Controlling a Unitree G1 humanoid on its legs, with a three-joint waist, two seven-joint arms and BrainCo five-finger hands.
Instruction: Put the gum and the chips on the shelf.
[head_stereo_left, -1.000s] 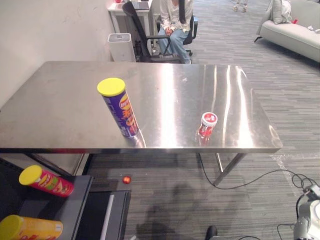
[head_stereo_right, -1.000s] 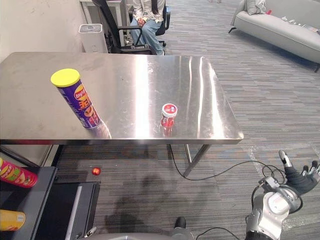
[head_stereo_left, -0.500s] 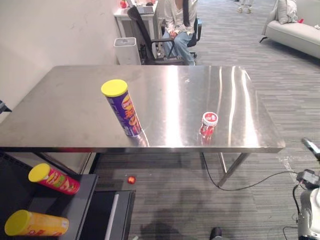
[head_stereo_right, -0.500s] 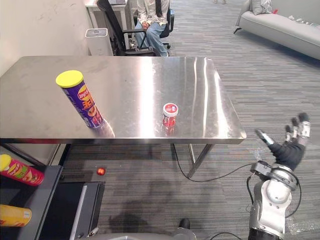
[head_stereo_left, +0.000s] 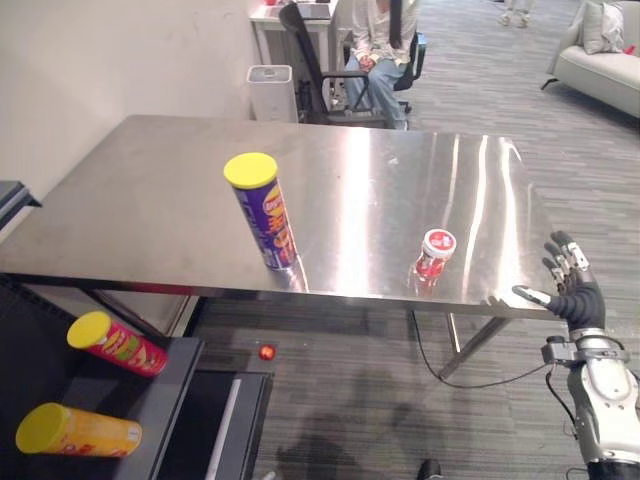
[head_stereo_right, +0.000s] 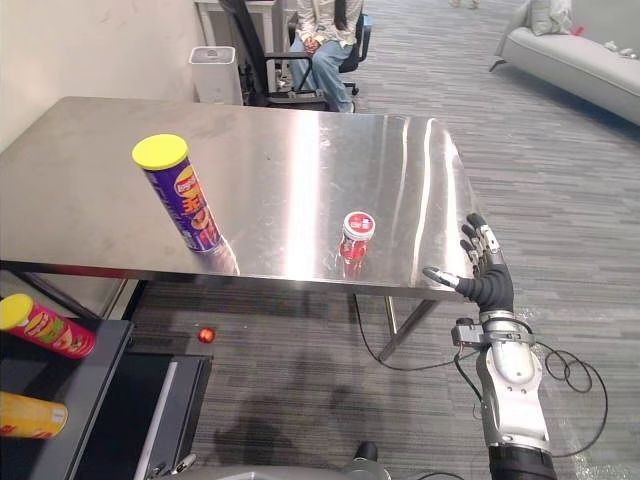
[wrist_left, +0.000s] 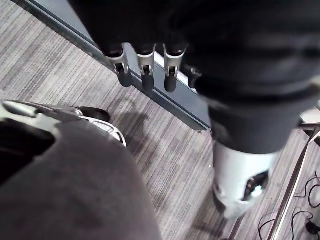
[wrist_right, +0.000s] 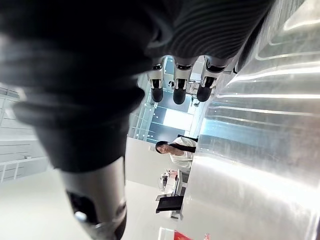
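Hands first: your right hand (head_stereo_right: 489, 285) is raised just off the front right corner of the long stainless-steel table (head_stereo_left: 150, 200). Its fingers are straight and spread wide, and the thumb points toward the table edge. It holds nothing and touches nothing. Your left hand (wrist_left: 145, 67) hangs low over the grey striped carpet (head_stereo_left: 350, 400) with its fingers straight and relaxed. It is empty too, and a dark rail (wrist_left: 172, 104) runs past the fingertips.

Both task items stand on the table. The tall purple chips can with the yellow lid (head_stereo_left: 265, 215) is upright near the front edge, left of the middle. The small red gum jar with the white lid (head_stereo_left: 435, 253) is upright close to the front edge toward the right end, near your right hand but apart from it. The 2 are well apart.

The dark shelf unit (head_stereo_left: 150, 400) sits low by the table's front left corner. On it 2 cans stand upright: a red can with a yellow lid (head_stereo_left: 112, 343) and, nearer you, a yellow-orange can (head_stereo_left: 75, 432). A small red ball (head_stereo_left: 267, 352) lies on the carpet below the front edge. Beyond the far edge a person (head_stereo_left: 385, 40) sits by a black office chair (head_stereo_left: 315, 60), with a white bin (head_stereo_left: 272, 92) beside it.
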